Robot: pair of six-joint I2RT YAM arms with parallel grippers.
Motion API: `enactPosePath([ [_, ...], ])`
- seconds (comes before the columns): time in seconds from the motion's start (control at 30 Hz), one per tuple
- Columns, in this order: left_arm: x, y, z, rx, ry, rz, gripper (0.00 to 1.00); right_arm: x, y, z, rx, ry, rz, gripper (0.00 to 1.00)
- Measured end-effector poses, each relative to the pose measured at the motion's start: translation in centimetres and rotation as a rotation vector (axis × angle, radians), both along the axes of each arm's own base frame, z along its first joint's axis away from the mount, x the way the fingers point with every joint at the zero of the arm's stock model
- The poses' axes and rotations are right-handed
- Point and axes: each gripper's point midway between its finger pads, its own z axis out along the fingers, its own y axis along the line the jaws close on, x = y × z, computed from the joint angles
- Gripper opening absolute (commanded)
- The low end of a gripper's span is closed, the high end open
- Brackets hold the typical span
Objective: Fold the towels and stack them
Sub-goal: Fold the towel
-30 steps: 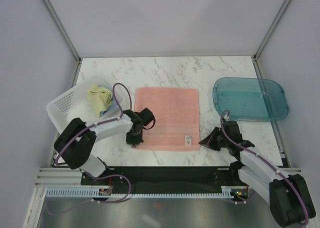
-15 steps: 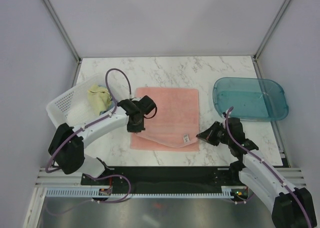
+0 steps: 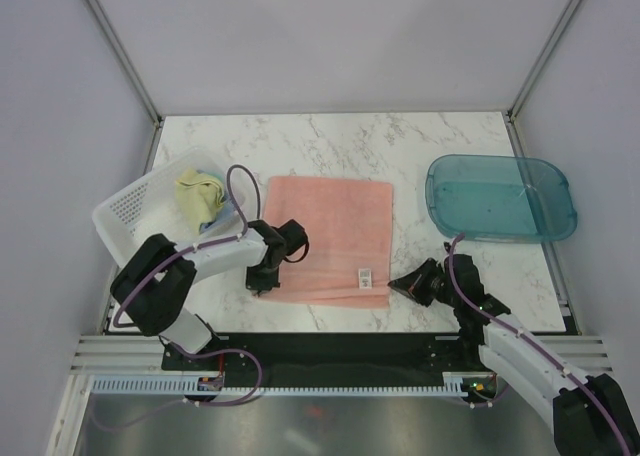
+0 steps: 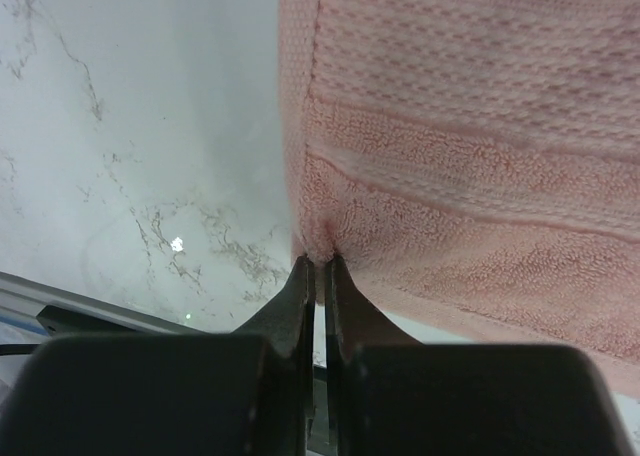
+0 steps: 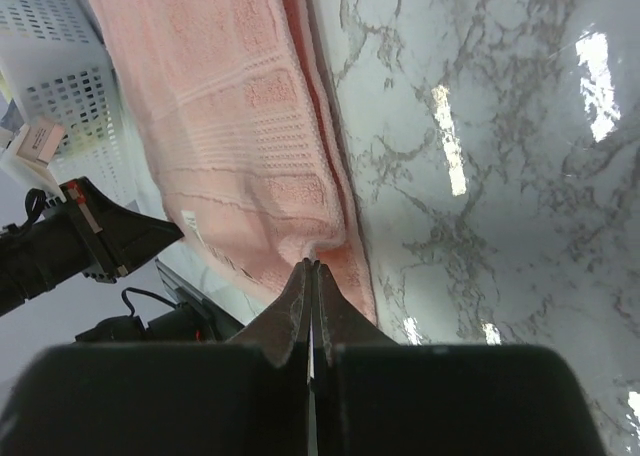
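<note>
The salmon-pink towel lies spread on the marble table, its small tag near the front edge. My left gripper is shut on the towel's near left corner, low over the table. My right gripper is shut on the near right corner, where the cloth is bunched into a fold. The pale-yellow-and-teal towel lies crumpled in the white basket. I cannot make out the blue-grey towel.
The white perforated basket stands at the left, tilted, and shows in the right wrist view. The teal translucent tray sits at the back right. Bare marble lies behind the towel. The table's front edge is just below both grippers.
Half a second ago both grippers had raised the towel's near corners and carried them back. Now they are down again near the front edge, still gripping, and the towel lies spread.
</note>
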Motion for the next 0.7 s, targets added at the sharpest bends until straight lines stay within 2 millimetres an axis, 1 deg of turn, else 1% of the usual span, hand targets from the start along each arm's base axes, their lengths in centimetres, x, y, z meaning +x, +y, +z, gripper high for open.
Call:
enactPosePath([
  [0.13, -0.2, -0.2, 0.0, -0.042, -0.021, 0.001, 0.02, 0.3, -0.3, -0.1, -0.011, -0.001, -0.025, 0.01],
  [0.17, -0.2, -0.3, 0.0, -0.051, -0.024, 0.002, 0.04, 0.3, -0.4, -0.2, -0.014, -0.001, -0.027, 0.04],
  [0.2, -0.3, -0.3, 0.0, -0.064, -0.03, 0.002, 0.04, 0.3, -0.4, -0.3, -0.016, 0.002, -0.028, 0.15],
  [0.27, -0.4, -0.5, 0.0, -0.084, -0.038, 0.003, 0.11, 0.2, -0.6, -0.6, -0.032, 0.007, -0.029, 0.26],
  [0.37, -0.4, -0.5, 0.0, -0.104, -0.049, 0.004, 0.15, -0.4, -1.1, -1.5, -0.076, 0.03, -0.02, 0.33],
  [0.43, -0.4, -0.5, 0.0, -0.104, -0.05, 0.004, 0.15, -0.7, -1.2, -1.5, -0.086, 0.024, -0.01, 0.37],
  [0.5, -0.4, -0.5, 0.0, -0.104, -0.05, 0.004, 0.16, -0.6, -1.4, -1.1, -0.105, -0.005, -0.004, 0.41],
  [0.53, -0.4, -0.5, 0.0, -0.104, -0.05, 0.004, 0.16, -0.6, -1.6, -0.9, -0.121, -0.014, 0.0, 0.4],
  [0.63, -0.4, -0.5, 0.0, -0.105, -0.05, 0.004, 0.08, -1.0, -2.3, -0.4, -0.177, -0.01, 0.015, 0.37],
  [0.7, -0.4, -0.5, 0.0, -0.105, -0.051, 0.005, 0.04, -1.3, -2.6, -0.1, -0.213, -0.003, 0.033, 0.33],
])
